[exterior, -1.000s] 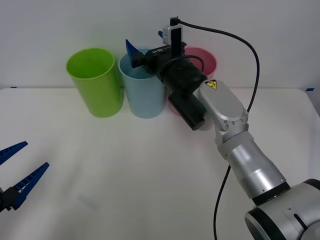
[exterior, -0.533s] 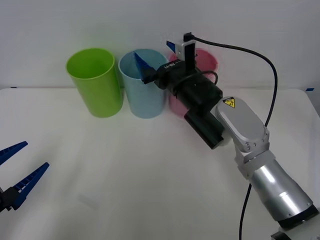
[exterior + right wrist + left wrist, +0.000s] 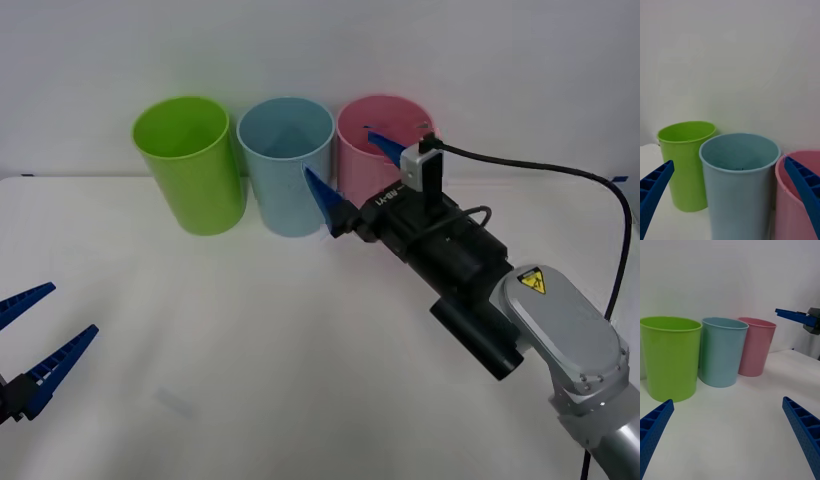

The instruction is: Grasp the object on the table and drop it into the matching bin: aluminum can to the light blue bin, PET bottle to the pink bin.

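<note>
Three tall round plastic bins are seen standing in a row along the top of the front view, on the wide flat white desk (image 3: 250, 330): a lime green bin (image 3: 190, 165) at the upper left, the light blue bin (image 3: 288, 165) in the middle, and the pink bin (image 3: 378, 145) to its right. The three appear to stand just beside one another, though whether their walls touch cannot be told.

The right end effector (image 3: 352, 170) is held in the upper centre of the front view, above the desk and in front of the gap between the light blue and pink bins, with its blue ribbed fingers (image 3: 322, 198) spread wide and nothing between them. In the right wrist view the open mouth of the light blue bin is seen between the two fingers.

The left end effector (image 3: 35, 335) is parked at the lower left edge of the front view, over the desk, its fingers likewise spread apart and empty.

The inside of the light blue bin is only partly in view, so its contents cannot be fully made out.
</note>
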{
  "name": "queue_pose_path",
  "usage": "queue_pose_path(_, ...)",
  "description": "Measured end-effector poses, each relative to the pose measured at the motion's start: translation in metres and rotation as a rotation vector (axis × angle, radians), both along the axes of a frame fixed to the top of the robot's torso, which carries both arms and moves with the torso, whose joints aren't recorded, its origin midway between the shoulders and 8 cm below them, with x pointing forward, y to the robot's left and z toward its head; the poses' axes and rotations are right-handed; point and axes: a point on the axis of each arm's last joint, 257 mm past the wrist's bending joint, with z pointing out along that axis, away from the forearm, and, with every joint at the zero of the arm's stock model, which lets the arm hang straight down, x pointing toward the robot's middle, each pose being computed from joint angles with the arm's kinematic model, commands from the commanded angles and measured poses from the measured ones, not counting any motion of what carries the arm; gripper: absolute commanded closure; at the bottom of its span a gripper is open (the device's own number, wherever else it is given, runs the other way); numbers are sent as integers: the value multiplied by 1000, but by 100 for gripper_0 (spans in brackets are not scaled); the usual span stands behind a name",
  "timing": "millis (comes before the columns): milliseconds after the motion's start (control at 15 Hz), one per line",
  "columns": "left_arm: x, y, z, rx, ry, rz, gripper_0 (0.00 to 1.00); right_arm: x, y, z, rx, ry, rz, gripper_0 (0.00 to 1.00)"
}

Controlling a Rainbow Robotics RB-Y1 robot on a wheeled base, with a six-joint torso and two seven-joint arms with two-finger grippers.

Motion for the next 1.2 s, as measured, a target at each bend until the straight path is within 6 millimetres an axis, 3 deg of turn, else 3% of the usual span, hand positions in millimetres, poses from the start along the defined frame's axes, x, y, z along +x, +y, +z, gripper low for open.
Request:
queue_pose_path(267,0,0,0,0,0,0,0,-40,-29,-26,-29,40,4,0)
queue_pose_path(667,0,0,0,0,0,0,0,-84,-77,-69,-89,110,24,0)
queue_pose_path(1200,0,0,0,0,0,0,0,-130,-129,-95,-149,148,82,0)
